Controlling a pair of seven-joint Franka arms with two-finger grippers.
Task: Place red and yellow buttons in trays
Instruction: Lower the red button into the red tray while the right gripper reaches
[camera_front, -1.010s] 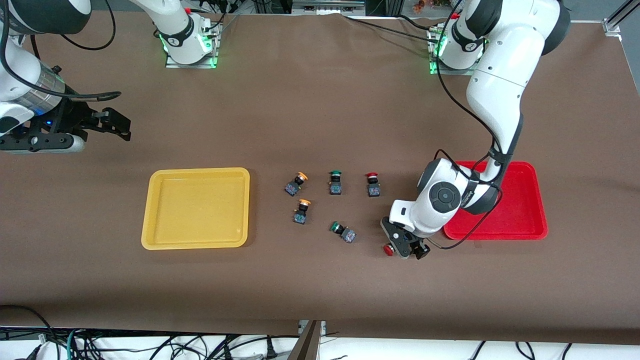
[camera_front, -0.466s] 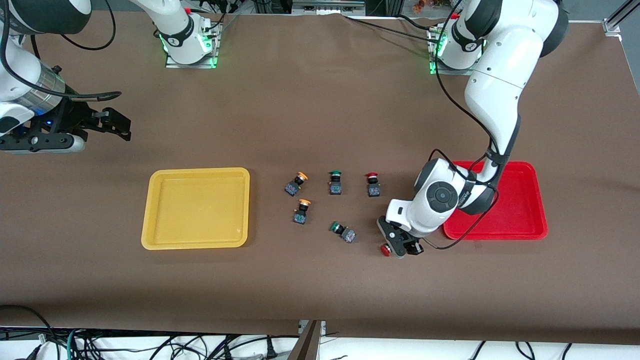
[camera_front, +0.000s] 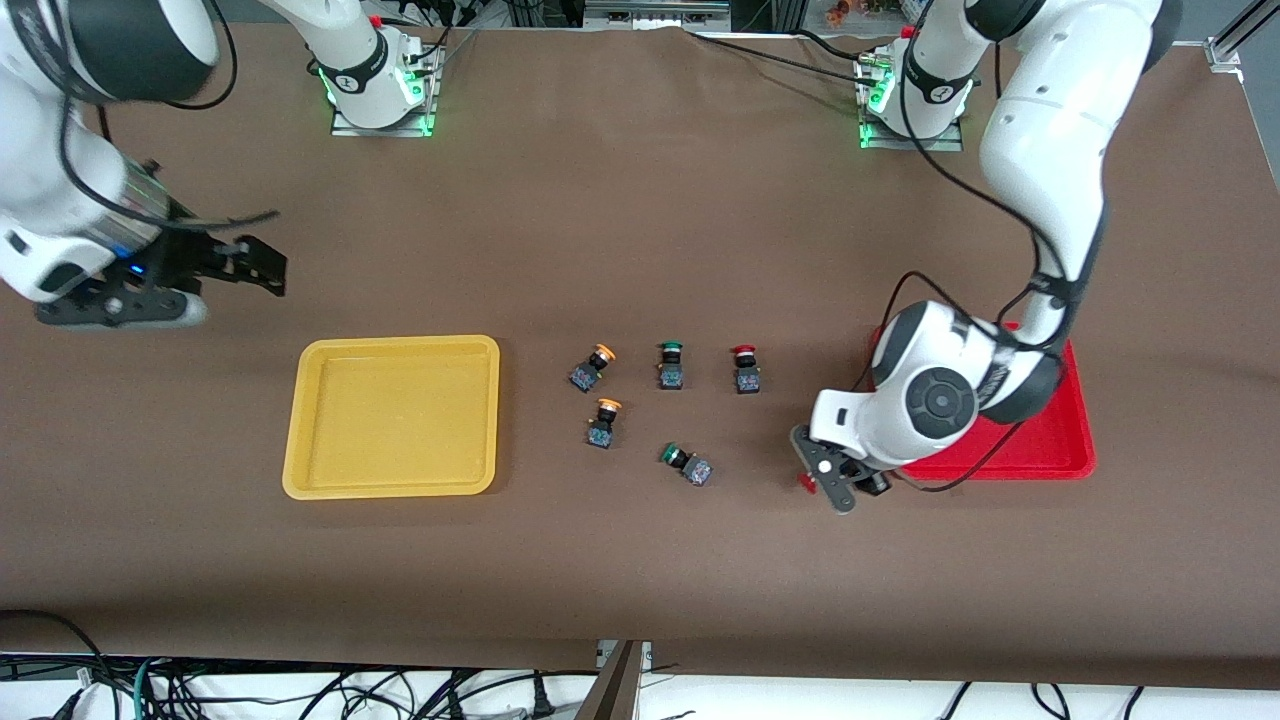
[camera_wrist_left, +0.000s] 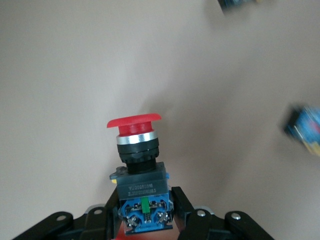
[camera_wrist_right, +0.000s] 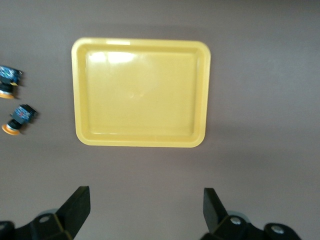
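My left gripper (camera_front: 838, 487) is shut on a red-capped button (camera_front: 806, 484) and holds it above the table beside the red tray (camera_front: 1050, 425). In the left wrist view the fingers (camera_wrist_left: 186, 210) clamp its blue and black body (camera_wrist_left: 142, 192), with the cap pointing away. A second red button (camera_front: 744, 368) and two yellow-capped buttons (camera_front: 592, 367) (camera_front: 603, 421) lie between the trays. The yellow tray (camera_front: 390, 410) is bare. My right gripper (camera_front: 262, 270) is open and empty over the table near that tray, which shows in the upper middle of the right wrist view (camera_wrist_right: 80, 90).
Two green-capped buttons (camera_front: 670, 364) (camera_front: 685, 463) lie among the others. The two yellow-capped buttons also show in the right wrist view (camera_wrist_right: 9, 82) (camera_wrist_right: 19, 119). The arm bases stand along the table's edge farthest from the front camera.
My left gripper has lifted the red button off the table and carried it toward the red tray. My right arm has shifted slightly toward the yellow tray.
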